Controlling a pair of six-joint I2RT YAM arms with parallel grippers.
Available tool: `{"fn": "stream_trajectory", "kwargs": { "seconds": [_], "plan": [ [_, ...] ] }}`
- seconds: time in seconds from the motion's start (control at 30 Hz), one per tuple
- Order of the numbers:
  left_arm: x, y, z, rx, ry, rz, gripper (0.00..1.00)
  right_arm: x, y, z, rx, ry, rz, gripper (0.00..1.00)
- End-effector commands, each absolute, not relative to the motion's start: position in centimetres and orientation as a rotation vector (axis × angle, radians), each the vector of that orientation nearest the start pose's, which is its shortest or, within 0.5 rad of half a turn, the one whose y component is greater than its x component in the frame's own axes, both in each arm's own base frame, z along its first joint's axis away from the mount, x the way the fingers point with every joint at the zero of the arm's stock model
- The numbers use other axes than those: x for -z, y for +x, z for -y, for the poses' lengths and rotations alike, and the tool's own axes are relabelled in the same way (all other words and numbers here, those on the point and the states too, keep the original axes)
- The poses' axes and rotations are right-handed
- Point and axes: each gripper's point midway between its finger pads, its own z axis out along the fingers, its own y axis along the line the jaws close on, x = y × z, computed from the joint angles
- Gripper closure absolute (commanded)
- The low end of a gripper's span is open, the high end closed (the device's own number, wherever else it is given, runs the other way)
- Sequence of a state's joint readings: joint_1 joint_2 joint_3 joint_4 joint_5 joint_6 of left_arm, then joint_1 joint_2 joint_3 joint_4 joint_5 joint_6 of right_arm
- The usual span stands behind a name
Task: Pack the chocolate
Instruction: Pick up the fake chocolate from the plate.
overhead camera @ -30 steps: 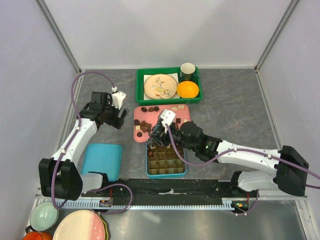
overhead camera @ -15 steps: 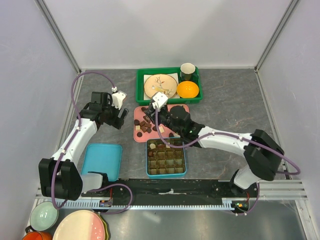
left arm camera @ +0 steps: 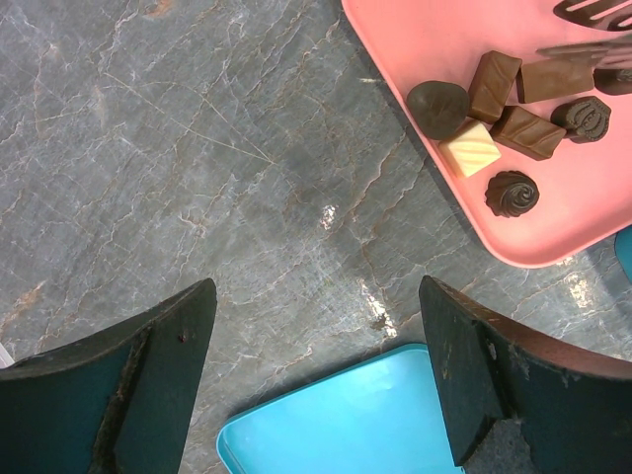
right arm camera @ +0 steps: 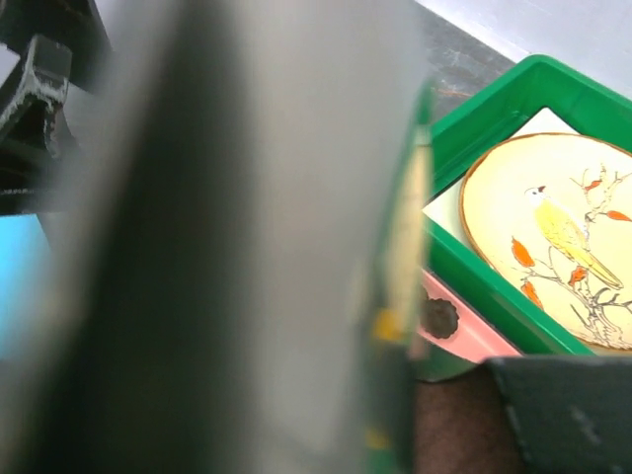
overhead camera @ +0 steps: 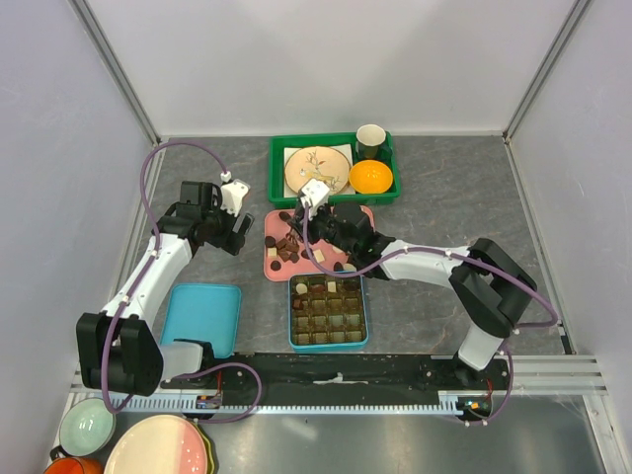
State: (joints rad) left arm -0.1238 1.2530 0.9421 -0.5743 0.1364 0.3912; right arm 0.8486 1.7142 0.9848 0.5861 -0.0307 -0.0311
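Note:
Several pieces of chocolate [overhead camera: 286, 249] lie on a pink tray [overhead camera: 275, 229] at mid-table; the left wrist view shows a cluster of chocolate [left arm camera: 494, 109] on that pink tray [left arm camera: 444, 49]. More pieces sit in the teal compartment box [overhead camera: 293, 316] just in front. My right gripper [overhead camera: 296, 240] reaches low over the tray's left part. In its own view the right gripper [right arm camera: 449, 425] is badly blurred, and a brown mass fills the gap between the fingers. My left gripper [overhead camera: 230, 240] hangs open and empty left of the tray; its wrist view shows the left gripper [left arm camera: 321, 375] above bare table.
A teal lid [overhead camera: 202, 318] lies at the front left, its corner under the left fingers [left arm camera: 148, 385]. Behind the pink tray stands a green tray [overhead camera: 278, 188] holding a bird-patterned plate [overhead camera: 318, 170], an orange [overhead camera: 371, 178] bowl and a cup [overhead camera: 370, 140]. Bowls sit outside the near left corner.
The right arm has swung from over the teal box back and left to the pink tray. The left arm has stayed still.

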Motion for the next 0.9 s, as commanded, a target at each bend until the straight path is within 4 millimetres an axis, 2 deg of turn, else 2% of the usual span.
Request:
{"fn": "stream_trajectory", "kwargs": {
  "seconds": [0.0, 0.3, 0.53, 0.7, 0.87],
  "plan": [
    [-13.9, 32.1, 4.7, 0.041, 0.688, -2.306, 0.10, -20.2, 34.6, -40.7, -0.680, -0.768, -1.488, 0.57],
    [-14.1, 32.0, 4.6, 0.037, 0.692, -2.301, 0.10, -19.0, 35.7, -40.6, -0.664, -0.779, -1.507, 0.55],
    [-14.0, 31.9, 4.5, 0.028, 0.697, -2.300, 0.10, -18.0, 35.3, -40.9, -0.685, -0.820, -1.526, 0.52],
    [-14.0, 31.9, 4.6, 0.033, 0.699, -2.303, 0.10, -19.0, 35.0, -40.6, -0.691, -0.812, -1.508, 0.52],
    [-14.1, 32.0, 4.6, 0.033, 0.695, -2.299, 0.10, -21.1, 34.7, -40.7, -0.722, -0.789, -1.462, 0.52]
  ]
}}
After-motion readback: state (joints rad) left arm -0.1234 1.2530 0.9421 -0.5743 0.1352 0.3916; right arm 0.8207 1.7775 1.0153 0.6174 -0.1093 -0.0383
